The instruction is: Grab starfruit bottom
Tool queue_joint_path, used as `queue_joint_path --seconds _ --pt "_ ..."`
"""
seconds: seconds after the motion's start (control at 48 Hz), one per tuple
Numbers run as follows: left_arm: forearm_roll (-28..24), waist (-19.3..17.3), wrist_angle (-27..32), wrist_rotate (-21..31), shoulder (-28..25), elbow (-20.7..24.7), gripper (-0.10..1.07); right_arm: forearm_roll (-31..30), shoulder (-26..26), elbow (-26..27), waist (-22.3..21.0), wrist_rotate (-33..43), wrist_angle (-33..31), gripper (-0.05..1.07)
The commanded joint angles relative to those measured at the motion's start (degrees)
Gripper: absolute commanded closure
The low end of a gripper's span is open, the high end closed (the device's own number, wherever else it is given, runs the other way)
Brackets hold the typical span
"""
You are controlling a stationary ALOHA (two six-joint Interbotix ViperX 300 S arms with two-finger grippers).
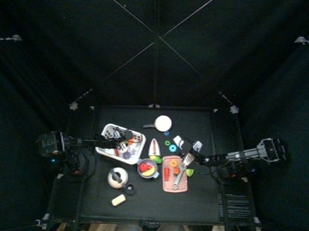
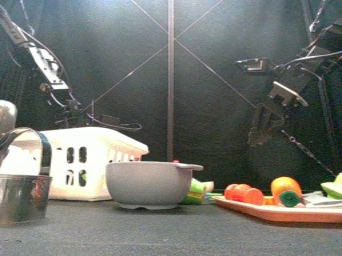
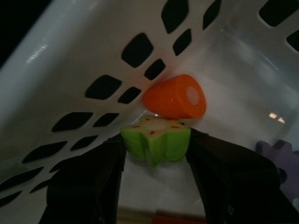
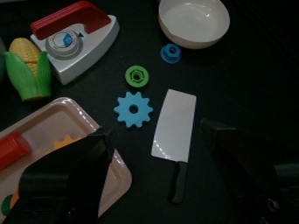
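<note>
The starfruit bottom (image 3: 158,140), a light green ridged piece, lies inside the white basket (image 3: 70,105) against its slotted wall. An orange piece (image 3: 176,96) rests just behind it. My left gripper (image 3: 158,150) is down in the basket (image 1: 111,128), with one jaw against each side of the starfruit bottom, shut on it. In the top view the left gripper (image 1: 122,138) is over the basket. My right gripper (image 4: 158,166) is open and empty and hangs above a toy knife (image 4: 176,131) at the table's right (image 1: 208,161).
Under the right arm lie a blue gear (image 4: 135,109), a green ring (image 4: 140,76), a white bowl (image 4: 193,19), a corn cob (image 4: 30,66) and a pink tray (image 4: 52,131). A grey bowl (image 2: 151,185) and a metal cup (image 2: 20,195) stand at the front.
</note>
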State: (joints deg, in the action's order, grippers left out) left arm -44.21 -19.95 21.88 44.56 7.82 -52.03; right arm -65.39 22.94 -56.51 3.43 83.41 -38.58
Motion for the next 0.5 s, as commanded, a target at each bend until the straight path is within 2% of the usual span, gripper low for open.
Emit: queue_joint_path --seconds 0.0,0.208,0.479 --pt "1.2 1.9 1.5 0.1 4.0 1.8 0.28 -0.1 0.4 0.5 0.0 0.2 0.1 -0.01" --pt "3.1 5.1 2.5 0.1 9.1 2.1 0.28 -0.1 0.4 0.6 -0.1 0.2 0.1 -0.01" --pt "3.3 6.0 2.7 0.2 9.1 2.1 0.28 -0.1 0.4 0.6 -0.1 0.1 0.1 -0.01"
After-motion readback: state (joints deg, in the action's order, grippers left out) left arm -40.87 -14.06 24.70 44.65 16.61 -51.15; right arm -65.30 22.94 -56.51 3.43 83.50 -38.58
